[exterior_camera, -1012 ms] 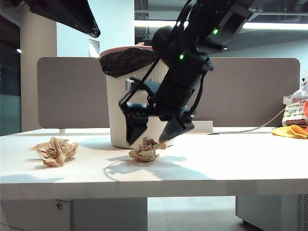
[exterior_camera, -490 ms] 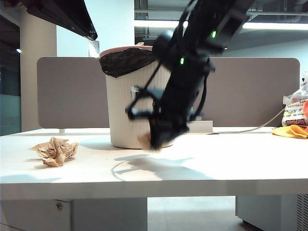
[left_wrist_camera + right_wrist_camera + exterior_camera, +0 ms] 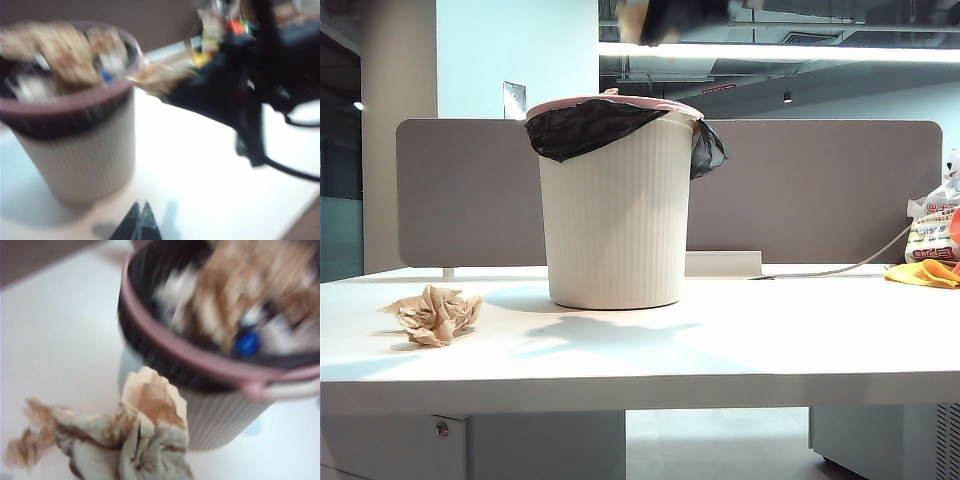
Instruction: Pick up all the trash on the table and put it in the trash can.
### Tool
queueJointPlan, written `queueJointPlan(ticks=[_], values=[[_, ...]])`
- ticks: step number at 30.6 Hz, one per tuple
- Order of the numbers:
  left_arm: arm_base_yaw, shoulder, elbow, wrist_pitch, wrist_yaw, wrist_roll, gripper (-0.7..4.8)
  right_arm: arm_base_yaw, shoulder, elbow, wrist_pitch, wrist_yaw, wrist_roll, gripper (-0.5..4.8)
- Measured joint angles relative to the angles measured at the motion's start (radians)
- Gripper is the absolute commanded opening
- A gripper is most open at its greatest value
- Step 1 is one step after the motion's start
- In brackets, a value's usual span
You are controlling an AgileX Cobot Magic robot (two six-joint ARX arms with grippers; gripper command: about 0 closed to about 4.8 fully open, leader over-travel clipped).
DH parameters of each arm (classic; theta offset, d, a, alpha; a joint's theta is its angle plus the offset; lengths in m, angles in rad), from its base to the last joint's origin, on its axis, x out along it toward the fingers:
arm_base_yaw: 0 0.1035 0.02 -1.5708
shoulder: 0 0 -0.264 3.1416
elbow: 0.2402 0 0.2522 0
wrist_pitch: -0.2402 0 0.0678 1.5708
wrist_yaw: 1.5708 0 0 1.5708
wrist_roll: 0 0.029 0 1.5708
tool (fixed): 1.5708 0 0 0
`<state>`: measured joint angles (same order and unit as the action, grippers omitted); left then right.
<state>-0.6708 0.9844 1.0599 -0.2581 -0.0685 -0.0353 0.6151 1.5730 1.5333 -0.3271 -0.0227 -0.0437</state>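
Observation:
The cream ribbed trash can [image 3: 615, 220] with pink rim and black liner stands mid-table [image 3: 770, 340]. One crumpled tan paper ball [image 3: 435, 315] lies on the table at the left. My right gripper [image 3: 670, 15], blurred at the top edge of the exterior view, is shut on a second paper ball [image 3: 632, 20] above the can. In the right wrist view that ball [image 3: 145, 440] hides the fingers, beside the can's rim [image 3: 165, 340]. My left gripper [image 3: 141, 220] is shut and empty, above the table beside the can [image 3: 85, 150]. Paper lies inside the can [image 3: 65, 55].
A grey partition panel [image 3: 820, 190] runs behind the table. A white printed bag [image 3: 932, 230] and an orange cloth [image 3: 925, 273] sit at the far right, with a cable [image 3: 840, 268] leading to them. A low white box [image 3: 725, 263] lies behind the can.
My right gripper shut on the paper ball in front of the can and rose with it to the top of the exterior view. The dark arm part at top left has left the view.

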Motion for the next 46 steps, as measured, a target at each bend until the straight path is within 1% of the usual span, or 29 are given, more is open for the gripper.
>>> queueJointPlan(ticks=[3, 5, 10, 13, 17, 20, 22, 24, 26, 31, 34, 36, 37, 38, 40, 41, 42, 44, 46], values=[[0.007, 0.036, 0.110, -0.013, -0.005, -0.004, -0.05, -0.014, 0.011, 0.124, -0.060, 0.000, -0.017, -0.08], [0.018, 0.079, 0.206, -0.056, 0.001, -0.004, -0.06, -0.015, 0.017, 0.175, -0.065, 0.000, -0.031, -0.08], [0.096, 0.192, 0.430, -0.195, 0.024, -0.012, -0.05, -0.040, 0.084, 0.363, -0.068, -0.010, -0.041, -0.08], [0.105, 0.232, 0.494, -0.225, 0.040, -0.042, -0.05, -0.066, 0.141, 0.458, -0.074, -0.032, -0.041, -0.08], [0.154, 0.256, 0.513, -0.228, 0.058, -0.046, -0.05, -0.068, 0.248, 0.579, -0.076, -0.045, -0.040, -0.08], [0.160, 0.276, 0.513, -0.238, 0.068, -0.048, -0.06, -0.080, 0.328, 0.655, -0.083, -0.089, -0.040, -0.08], [0.154, 0.292, 0.513, -0.270, 0.090, -0.045, -0.05, -0.085, 0.387, 0.703, -0.079, -0.102, -0.038, -0.08], [0.173, 0.302, 0.513, -0.303, 0.104, -0.043, -0.05, -0.090, 0.442, 0.738, -0.080, -0.106, -0.032, -0.08], [0.195, 0.305, 0.512, -0.331, 0.095, -0.044, -0.05, -0.100, 0.498, 0.777, -0.083, -0.110, -0.017, -0.08], [0.189, 0.303, 0.513, -0.340, 0.111, -0.044, -0.05, -0.126, 0.578, 0.794, -0.080, -0.109, -0.006, -0.08], [0.236, 0.303, 0.513, -0.339, 0.100, -0.044, -0.05, -0.125, 0.603, 0.793, -0.084, -0.106, -0.006, -0.08], [0.243, 0.304, 0.513, -0.339, 0.084, -0.045, -0.05, -0.125, 0.605, 0.792, -0.084, -0.105, -0.008, -0.06], [0.237, 0.304, 0.513, -0.339, 0.086, -0.045, -0.05, -0.125, 0.605, 0.793, -0.082, -0.105, -0.010, 0.11], [0.230, 0.303, 0.513, -0.339, 0.091, -0.045, -0.06, -0.125, 0.604, 0.794, -0.077, -0.105, -0.014, 0.48], [0.227, 0.303, 0.513, -0.338, 0.106, -0.044, -0.05, -0.123, 0.603, 0.795, -0.059, -0.105, -0.032, 1.87], [0.234, 0.304, 0.513, -0.338, 0.106, -0.044, -0.05, -0.121, 0.603, 0.795, -0.054, -0.105, -0.034, 2.39], [0.239, 0.304, 0.513, -0.338, 0.103, -0.044, -0.05, -0.121, 0.603, 0.795, -0.051, -0.105, -0.036, 2.80], [0.246, 0.304, 0.513, -0.338, 0.090, -0.045, -0.05, -0.121, 0.603, 0.795, -0.051, -0.105, -0.036, 3.15], [0.238, 0.304, 0.513, -0.338, 0.096, -0.044, -0.06, -0.122, 0.603, 0.795, -0.053, -0.105, -0.036, 3.84]])
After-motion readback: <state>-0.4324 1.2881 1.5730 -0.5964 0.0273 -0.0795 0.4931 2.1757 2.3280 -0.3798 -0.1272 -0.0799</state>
